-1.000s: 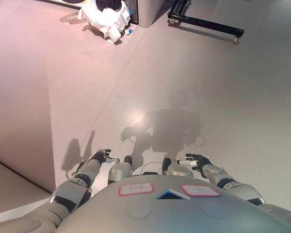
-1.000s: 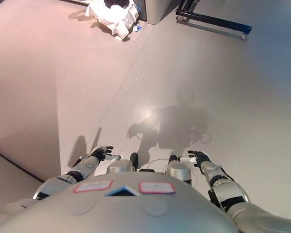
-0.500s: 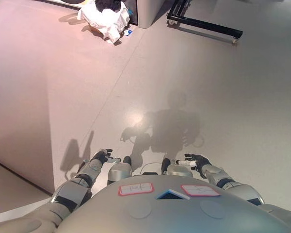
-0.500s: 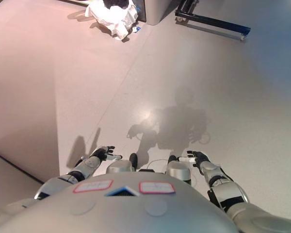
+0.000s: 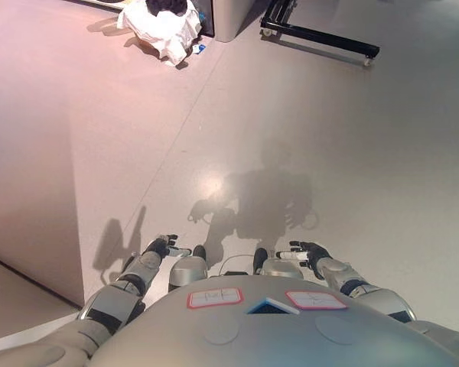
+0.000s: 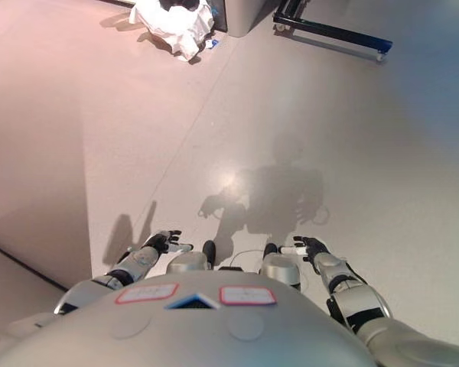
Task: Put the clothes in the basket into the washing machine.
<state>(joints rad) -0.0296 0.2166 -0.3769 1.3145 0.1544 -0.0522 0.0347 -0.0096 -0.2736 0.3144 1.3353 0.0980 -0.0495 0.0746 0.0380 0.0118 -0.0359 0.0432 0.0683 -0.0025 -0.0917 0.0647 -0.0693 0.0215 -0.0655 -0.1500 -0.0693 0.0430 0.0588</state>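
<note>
We hold left hand and right hand released, empty, near; white clothes heaped far left on floor.

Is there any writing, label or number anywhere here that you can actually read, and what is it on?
None can be read.
Nothing legible shows on the white laundry heap, the grey cabinet beside it, the black wheeled frame or the floor.
A small blue item beside the heap is too small to show any print.

pale floor, clothes-filled basket, black wheeled frame
</note>
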